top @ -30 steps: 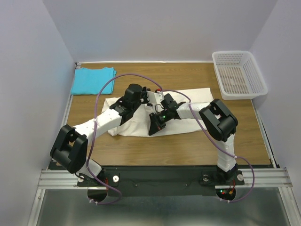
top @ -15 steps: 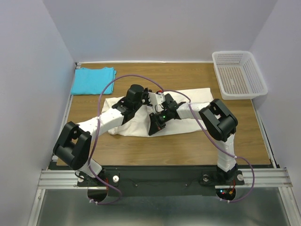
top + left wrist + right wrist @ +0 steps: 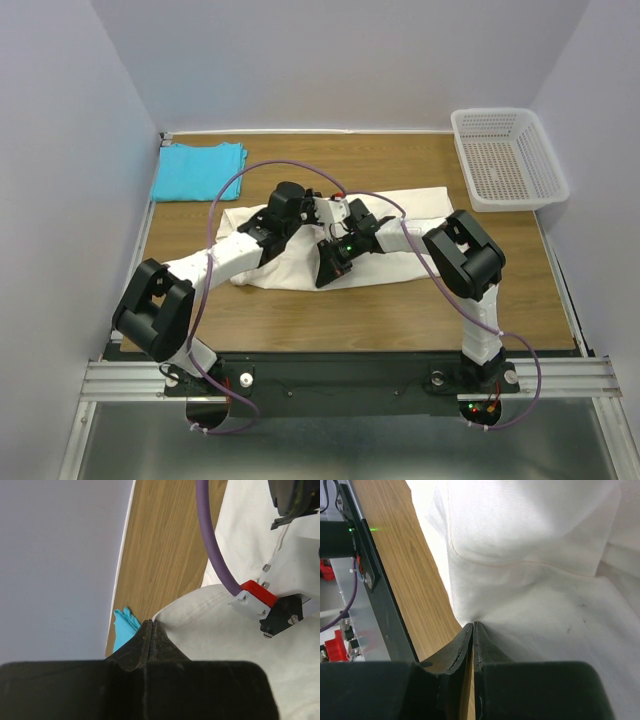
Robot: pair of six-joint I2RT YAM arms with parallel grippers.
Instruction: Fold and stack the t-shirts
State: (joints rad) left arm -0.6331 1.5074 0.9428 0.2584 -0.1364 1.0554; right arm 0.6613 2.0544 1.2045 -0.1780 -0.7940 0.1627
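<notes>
Folding the cream-white t-shirt (image 3: pixel 282 270) is judged to be the step in hand. The garment lies rumpled lengthwise across the middle of the table (image 3: pixel 400 305), with both arms reaching over it. The left gripper (image 3: pixel 151 622) has its fingers (image 3: pixel 132 652) pressed together at a stitched hem. The cloth rises to the tips, so a thin pinch of that hem appears to be held. The right gripper (image 3: pixel 473 626) has its fingers (image 3: pixel 454 652) clamped on a gathered edge of the same shirt, towards the near side of the table. To fold well, the two pinches should travel together at matching height and pace, keeping the edge between them taut. That way the lifted layer lands flat and square over the layer beneath. Release should come only once the cloth rests down. The risks, as a judgement, are the thin hem slipping from the left pinch and a purple cable (image 3: pixel 212 540) dragging across the cloth. Count: two t-shirts, the cream-white one in work and one turquoise t-shirt (image 3: pixel 198 170) lying folded at the far left corner, well apart. One white mesh basket (image 3: pixel 505 155) stands at the far right. There are two arms, two grippers and two purple cables.
</notes>
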